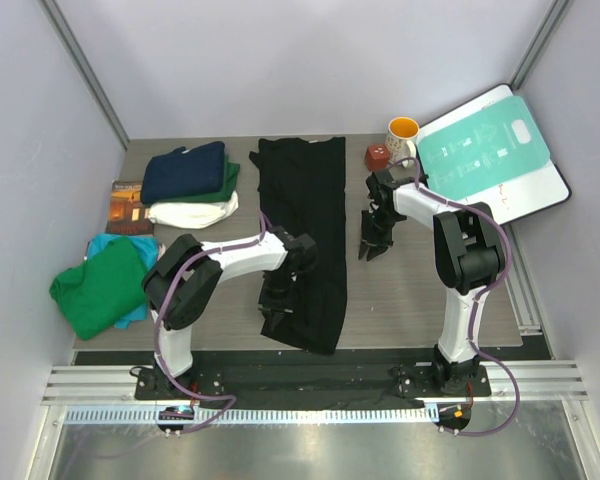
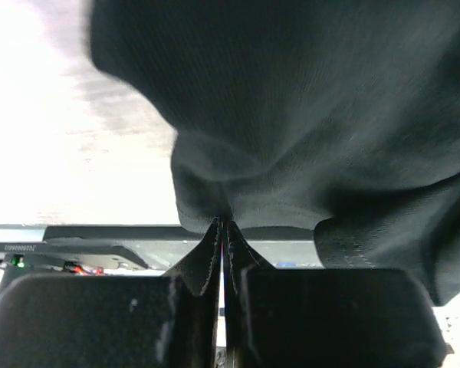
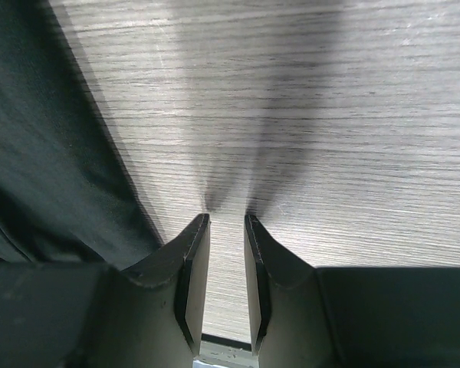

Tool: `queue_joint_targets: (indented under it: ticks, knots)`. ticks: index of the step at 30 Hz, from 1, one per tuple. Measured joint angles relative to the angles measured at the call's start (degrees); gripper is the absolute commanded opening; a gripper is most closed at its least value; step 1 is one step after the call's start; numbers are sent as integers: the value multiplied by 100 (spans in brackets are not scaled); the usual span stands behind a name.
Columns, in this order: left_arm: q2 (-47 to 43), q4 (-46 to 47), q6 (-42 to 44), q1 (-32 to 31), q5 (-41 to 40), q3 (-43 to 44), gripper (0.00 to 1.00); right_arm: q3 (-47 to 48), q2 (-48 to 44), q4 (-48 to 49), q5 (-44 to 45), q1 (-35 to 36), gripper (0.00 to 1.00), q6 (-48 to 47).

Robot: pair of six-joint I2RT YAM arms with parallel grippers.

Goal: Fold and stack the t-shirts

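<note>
- Cannot read the marks on the board [image 1: 485, 150], far right of the black t-shirt [image 1: 305, 200]: too small.
- See bare worktop [image 1: 410, 290] just right of that shirt, the right tool [image 3: 226, 222] close over it, slightly parted, gripping nothing.
- Find the shirt laid as a long plain-black strip mid-worktop, near end bunched and pinched tight in the left tool [image 2: 222, 226].

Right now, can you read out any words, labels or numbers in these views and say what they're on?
Nothing reads clearly.
Teal-and-white board: pale markings, too small.
Brown book: cover print, too small.
Label on the dark rail: blurred characters.
</note>
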Motion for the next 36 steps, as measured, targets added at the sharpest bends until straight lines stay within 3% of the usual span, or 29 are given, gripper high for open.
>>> queue_joint_targets:
  ticks: [10, 15, 20, 28, 36]
  knots:
    - [-251, -162, -205, -332, -188, -166, 0, -79, -57, 79, -26, 0, 31, -2]
    - [-894, -551, -175, -319, -920, 824, 0, -199, -166, 118, -22, 0, 31, -2]
    - [-1016, -85, 55, -201, -1213, 1244, 0, -291, -280, 140, 15, -31, 23, -4]
    - [522, 1097, 402, -118, -1130, 859, 0, -463, -501, 142, 31, -214, 20, -35]
    - [33, 1814, 413, -79, -894, 173, 0, -463, -525, 116, 42, -400, 21, -94]
